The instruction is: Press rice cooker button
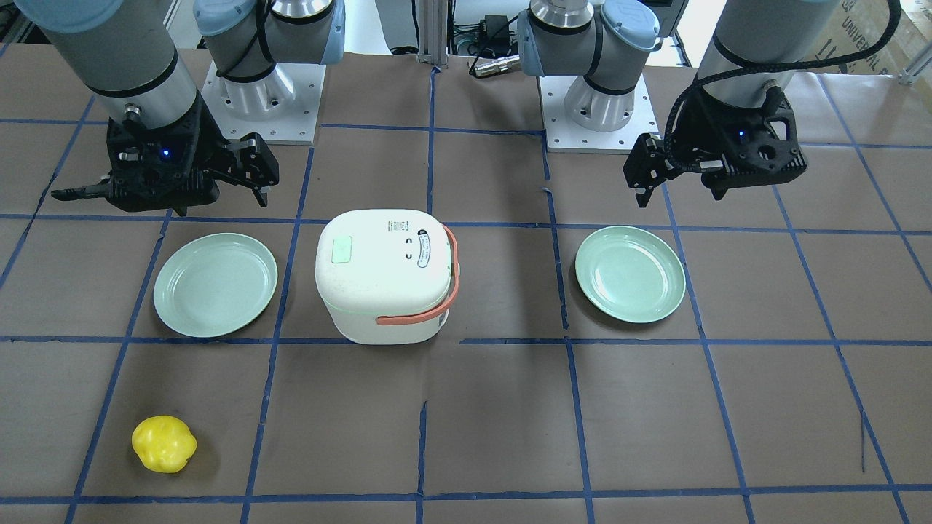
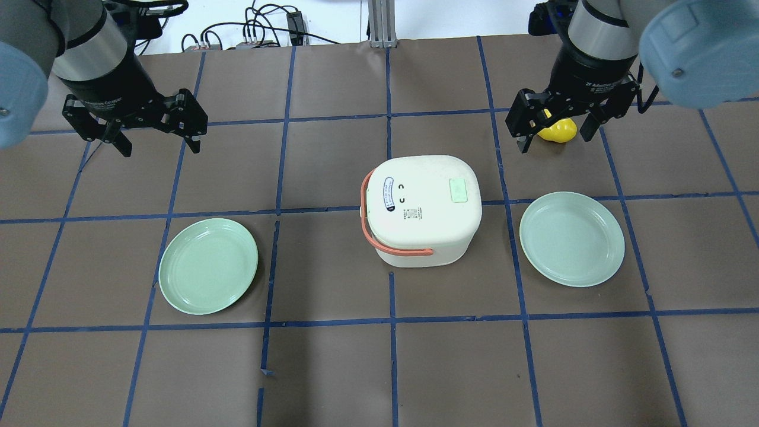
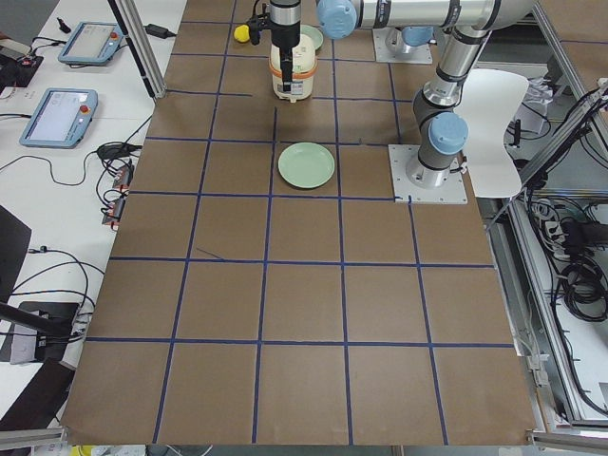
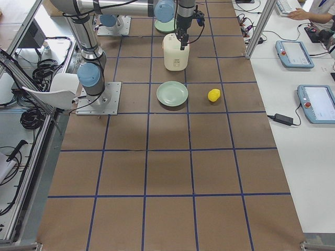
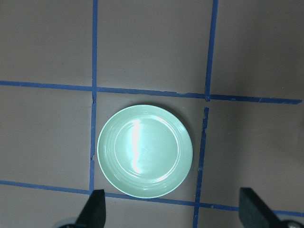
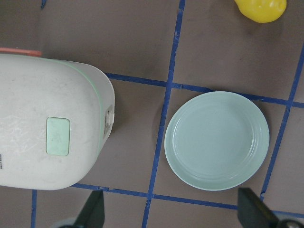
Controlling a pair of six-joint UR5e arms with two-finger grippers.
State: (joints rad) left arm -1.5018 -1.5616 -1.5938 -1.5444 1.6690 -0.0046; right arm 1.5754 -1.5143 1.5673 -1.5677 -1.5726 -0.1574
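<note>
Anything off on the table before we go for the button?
Nothing stands out. The rice cooker is upright, lid shut, handle folded down. Both plates lie flat and empty. The yellow object sits alone on the table cover, off both plates; nothing spilled.

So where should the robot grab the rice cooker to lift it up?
Probably by the orange handle. It is a thin strap, easy to pinch, while the rice cooker has a wide, rounded, smooth body. The handle lies folded down around the side facing the robot's left, so the open left gripper could come in from that side and close on it.
</note>
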